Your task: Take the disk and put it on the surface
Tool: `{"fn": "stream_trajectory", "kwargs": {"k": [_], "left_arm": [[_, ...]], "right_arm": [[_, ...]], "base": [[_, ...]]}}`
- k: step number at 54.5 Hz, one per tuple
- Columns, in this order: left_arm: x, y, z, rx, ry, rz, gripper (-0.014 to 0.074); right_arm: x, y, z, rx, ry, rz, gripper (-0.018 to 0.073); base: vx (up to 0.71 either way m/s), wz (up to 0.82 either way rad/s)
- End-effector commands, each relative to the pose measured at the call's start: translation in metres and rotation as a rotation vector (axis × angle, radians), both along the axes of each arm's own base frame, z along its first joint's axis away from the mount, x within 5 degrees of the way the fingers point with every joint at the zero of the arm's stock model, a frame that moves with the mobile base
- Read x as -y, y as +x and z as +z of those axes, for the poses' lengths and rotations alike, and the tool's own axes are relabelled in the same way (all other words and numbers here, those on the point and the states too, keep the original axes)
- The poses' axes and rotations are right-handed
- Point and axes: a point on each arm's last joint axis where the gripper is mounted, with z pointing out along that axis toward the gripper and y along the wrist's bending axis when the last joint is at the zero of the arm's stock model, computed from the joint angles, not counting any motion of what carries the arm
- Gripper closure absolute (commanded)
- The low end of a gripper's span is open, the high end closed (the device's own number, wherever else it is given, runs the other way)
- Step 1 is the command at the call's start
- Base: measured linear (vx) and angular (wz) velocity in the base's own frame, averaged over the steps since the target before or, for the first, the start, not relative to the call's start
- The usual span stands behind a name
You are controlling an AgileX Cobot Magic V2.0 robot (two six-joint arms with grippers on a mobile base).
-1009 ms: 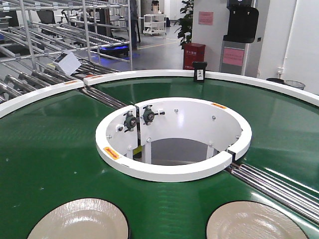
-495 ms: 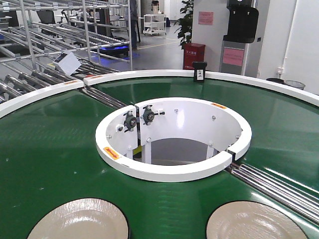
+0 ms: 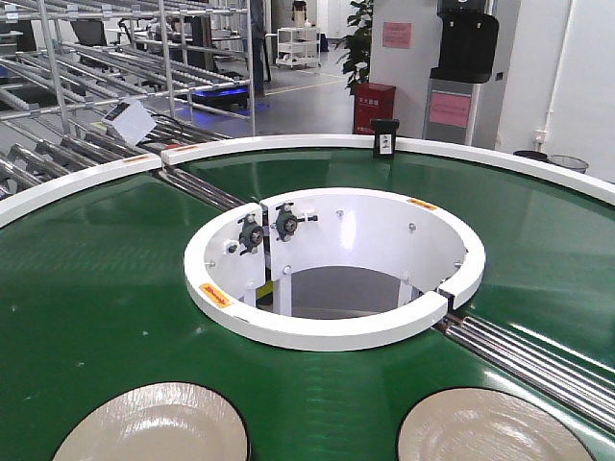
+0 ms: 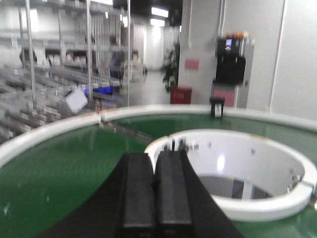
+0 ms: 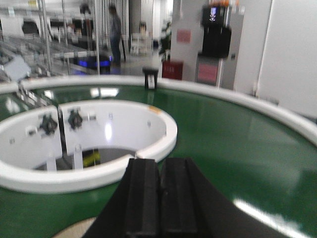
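You have two disks on the green belt point(image 3: 96, 288), both at the near edge of the front view: the left disk point(image 3: 154, 424) and the right disk point(image 3: 492, 427). Each one is pale and shallow, lies flat on the belt, and is cut by the lower border of the picture. They are well apart, with bare belt between them. Neither gripper touches them.

Behind the disks stands the white inner ring point(image 3: 317, 331), and the white outer rim point(image 3: 288, 144) curves round the far side. A small black box point(image 3: 385, 139) sits on that rim. Metal rollers point(image 3: 538, 355) cross the belt at the right of the ring.

The left gripper point(image 4: 155, 163) has its two black fingers pressed together along the whole length, with nothing between them. It hangs above the belt and points toward the ring. The right gripper point(image 5: 159, 166) is in the same state — fingers closed on each other, holding nothing, above the belt just beside the ring.

Both wrist views are blurred. In the right one a pale patch point(image 5: 74, 229) shows at the lower left of the gripper — whether it is a disk, you cannot tell.
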Motion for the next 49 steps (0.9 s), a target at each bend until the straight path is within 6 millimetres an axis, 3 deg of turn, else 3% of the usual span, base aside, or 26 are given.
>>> {"fn": "stream_trajectory", "kwargs": {"k": [1,9,16,22,28,38,49], "left_arm": [[0.000,0.008,0.009,0.020,-0.001,0.003,0.0583],[0.001,0.019,0.000,-0.078,0.004,-0.003,0.0499],[0.001,0.025,-0.006,-0.142,0.008,-0.007,0.0355],[0.002,0.028,-0.010,-0.184,0.010,-0.009,0.0200],[0.002,0.028,-0.011,-0.201,0.011,-0.011,0.0105],[0.002,0.028,-0.011,-0.202,0.011,-0.011,0.0074],[0.002,0.028,-0.011,-0.201,0.007,-0.011,0.0074]], "right_arm": [[0.000,0.012,0.011,0.048,-0.013,0.003,0.0557],[0.000,0.024,0.004,-0.005,-0.013,0.004,0.0523],[0.000,0.027,0.002,-0.023,-0.012,0.003,0.0458],[0.000,0.028,0.001,-0.038,-0.012,0.002,0.0363],[0.000,0.027,-0.002,-0.066,-0.011,-0.002,0.0247],[0.001,0.027,-0.005,-0.106,-0.010,-0.006,0.0091],[0.001,0.027,-0.007,-0.125,-0.009,-0.009,0.0068]], "base": [[0.00,0.00],[0.00,0.00],[0.00,0.00],[0.00,0.00],[0.00,0.00],[0.00,0.00],[0.00,0.00]]}}
